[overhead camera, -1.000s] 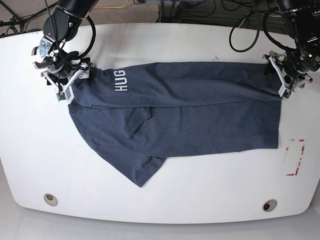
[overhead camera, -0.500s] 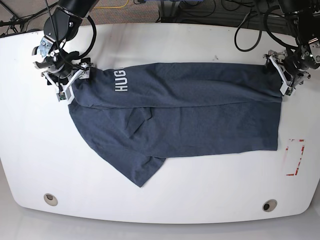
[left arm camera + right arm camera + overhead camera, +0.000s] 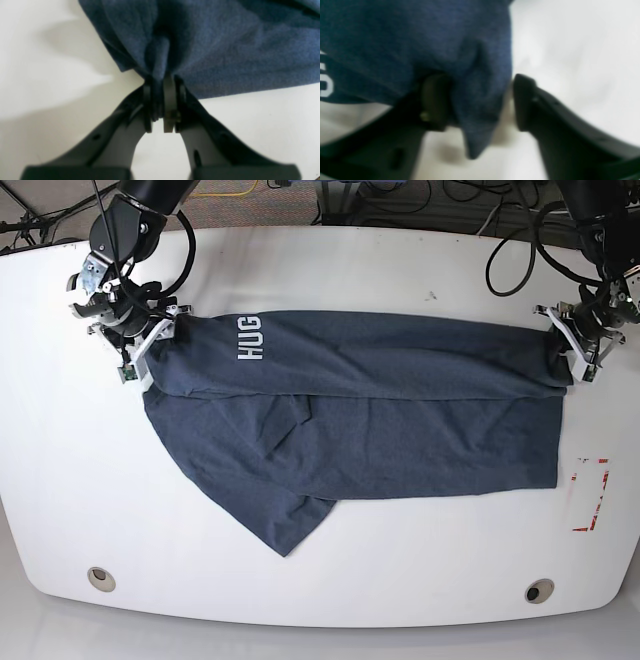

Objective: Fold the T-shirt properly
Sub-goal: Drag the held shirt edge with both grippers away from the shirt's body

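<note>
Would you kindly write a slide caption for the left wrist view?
Left gripper pinching a bunched edge of the blue T-shirt above the white table.

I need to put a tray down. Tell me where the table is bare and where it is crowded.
Bare: the wide strip of table between the T-shirt and the near edge, and the patch left of the hanging sleeve. The far strip is narrower. Crowded: both far corners of the shirt, where the left gripper and right gripper work, and the red-marked spot.
</note>
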Tool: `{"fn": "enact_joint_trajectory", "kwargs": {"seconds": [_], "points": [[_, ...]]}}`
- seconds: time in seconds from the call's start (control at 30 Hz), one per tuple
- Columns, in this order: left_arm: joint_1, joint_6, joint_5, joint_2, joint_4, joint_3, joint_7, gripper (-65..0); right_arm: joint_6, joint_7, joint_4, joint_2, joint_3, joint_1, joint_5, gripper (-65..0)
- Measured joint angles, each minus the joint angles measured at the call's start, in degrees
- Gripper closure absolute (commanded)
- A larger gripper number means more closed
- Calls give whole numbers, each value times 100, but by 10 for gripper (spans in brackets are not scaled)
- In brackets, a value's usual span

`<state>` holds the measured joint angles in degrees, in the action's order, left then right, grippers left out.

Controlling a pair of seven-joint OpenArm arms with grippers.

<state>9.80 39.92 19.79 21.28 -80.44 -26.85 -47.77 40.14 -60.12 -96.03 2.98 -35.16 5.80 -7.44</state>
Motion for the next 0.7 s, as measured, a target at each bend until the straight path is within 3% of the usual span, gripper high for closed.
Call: {"fn": "enact_joint_trajectory", "kwargs": {"seconds": [0.07,0.13,0.47,0.7], "points": [[68,0,22,7,-61,7,4,-33,0,17,2,4,11,42,-26,-101],[168,2,39,44,-175,44,-15,-50,0,83,-13,20,39,98,-42,-89],[848,22,17,122,-815,61,-186,-67,39,96,-87,304,59,507,-210,-138],[1167,68,87,295,-981,87,-173,-67,42,35,-413,389,61,914,-203,-138]]}}
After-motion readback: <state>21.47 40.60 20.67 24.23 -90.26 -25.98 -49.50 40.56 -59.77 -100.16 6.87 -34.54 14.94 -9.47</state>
